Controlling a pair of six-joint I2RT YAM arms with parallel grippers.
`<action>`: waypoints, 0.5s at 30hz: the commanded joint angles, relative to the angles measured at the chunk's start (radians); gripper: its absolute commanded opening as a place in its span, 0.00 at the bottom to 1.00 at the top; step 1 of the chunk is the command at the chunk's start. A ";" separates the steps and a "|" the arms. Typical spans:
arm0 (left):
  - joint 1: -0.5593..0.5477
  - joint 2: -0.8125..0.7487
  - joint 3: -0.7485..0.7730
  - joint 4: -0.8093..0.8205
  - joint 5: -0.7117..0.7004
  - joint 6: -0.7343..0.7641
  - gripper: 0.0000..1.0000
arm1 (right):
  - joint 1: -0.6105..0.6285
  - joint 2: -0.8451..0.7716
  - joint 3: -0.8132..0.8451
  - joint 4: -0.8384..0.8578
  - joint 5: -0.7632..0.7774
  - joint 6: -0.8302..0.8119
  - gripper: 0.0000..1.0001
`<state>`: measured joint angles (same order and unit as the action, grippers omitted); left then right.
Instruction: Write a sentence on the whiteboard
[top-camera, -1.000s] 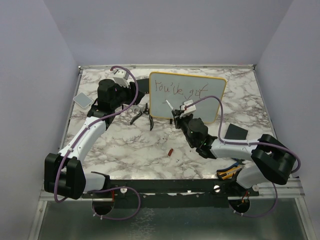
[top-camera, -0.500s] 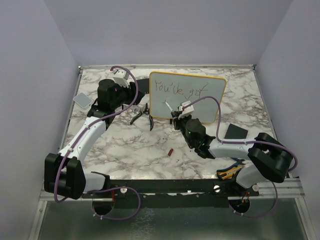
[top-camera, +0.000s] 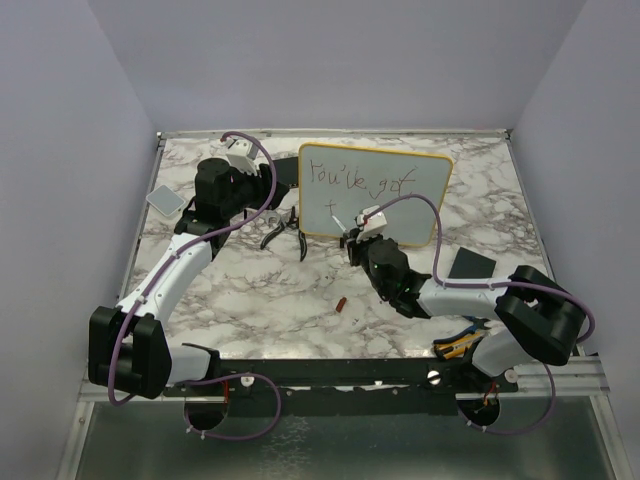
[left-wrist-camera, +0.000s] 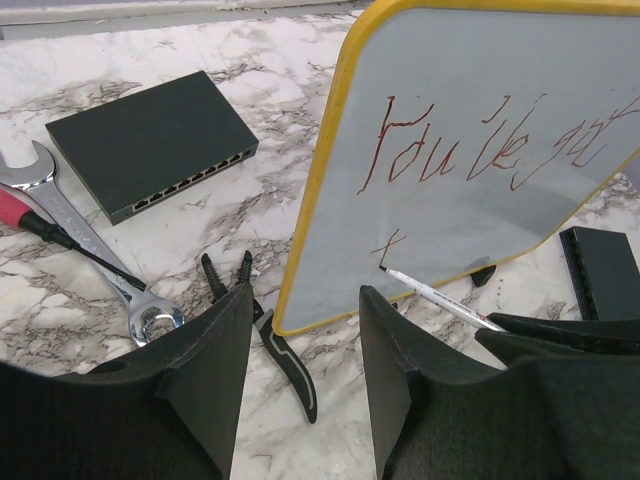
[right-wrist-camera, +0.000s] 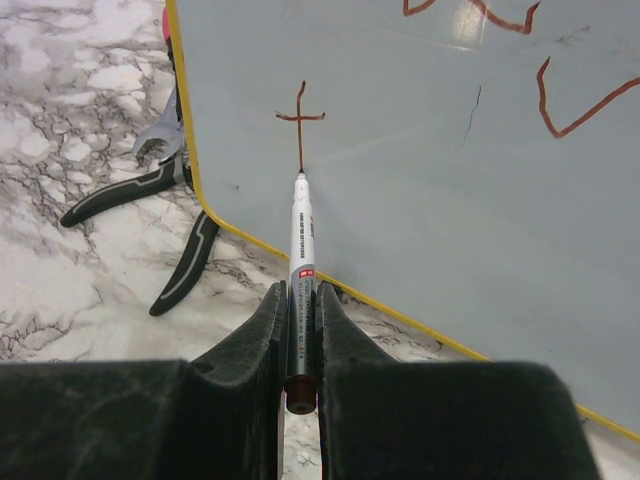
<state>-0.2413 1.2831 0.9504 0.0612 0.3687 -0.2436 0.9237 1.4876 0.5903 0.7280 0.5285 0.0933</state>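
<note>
I see my right gripper (right-wrist-camera: 300, 300) with jaws clenched on the marker (right-wrist-camera: 302, 240), its tip at the foot of a "t" below the sentence (top-camera: 360, 180) on the whiteboard (top-camera: 420, 205), which stands propped at the back of the worktop (top-camera: 250, 300), while my left gripper (left-wrist-camera: 305, 300) waits by its left corner, jaws released.

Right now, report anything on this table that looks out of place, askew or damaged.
Two minor things. A small red piece lies loose by itself in front of the whiteboard, apart from the other items. Open pliers lie right at the board's lower left corner. No spill or damage shows.
</note>
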 joint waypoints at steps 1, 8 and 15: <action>0.008 -0.022 -0.015 0.009 -0.009 -0.003 0.48 | 0.008 0.015 -0.009 -0.072 -0.020 0.053 0.01; 0.009 -0.022 -0.015 0.009 -0.009 -0.003 0.48 | 0.009 0.022 0.000 -0.100 -0.004 0.063 0.01; 0.008 -0.023 -0.015 0.009 -0.009 -0.002 0.48 | 0.008 0.011 0.012 -0.115 0.046 0.058 0.01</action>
<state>-0.2413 1.2827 0.9504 0.0612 0.3687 -0.2451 0.9241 1.4925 0.5900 0.6388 0.5255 0.1421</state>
